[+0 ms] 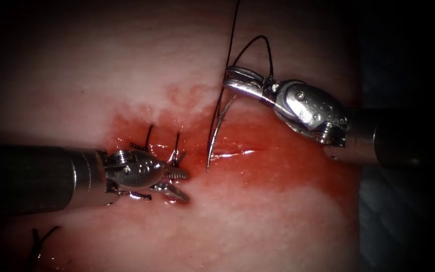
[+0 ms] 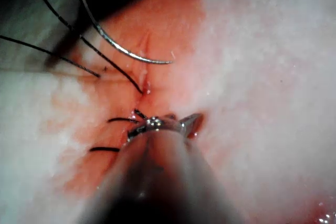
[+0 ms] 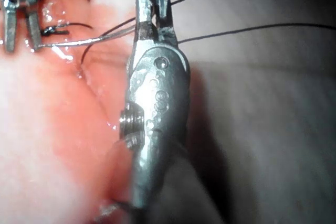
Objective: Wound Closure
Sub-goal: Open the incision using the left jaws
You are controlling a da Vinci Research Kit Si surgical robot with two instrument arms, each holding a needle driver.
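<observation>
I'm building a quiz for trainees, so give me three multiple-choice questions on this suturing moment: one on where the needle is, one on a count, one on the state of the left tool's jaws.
1. Where is the needle?
A. Held by the right tool near its thread end
B. Held by the left tool
C. Lying loose on the tissue

2. How many tools hold something?
A. None
B. One
C. Two

3. The left tool's jaws are:
A. Shut on the thread
B. Open, holding nothing
C. Shut on tissue

Answers:
1 A: the needle hangs from the right jaws, its tip down at the cut.
2 B: the right tool alone grips anything.
3 B: the endoscope view shows them spread by the finished stitches.
</observation>
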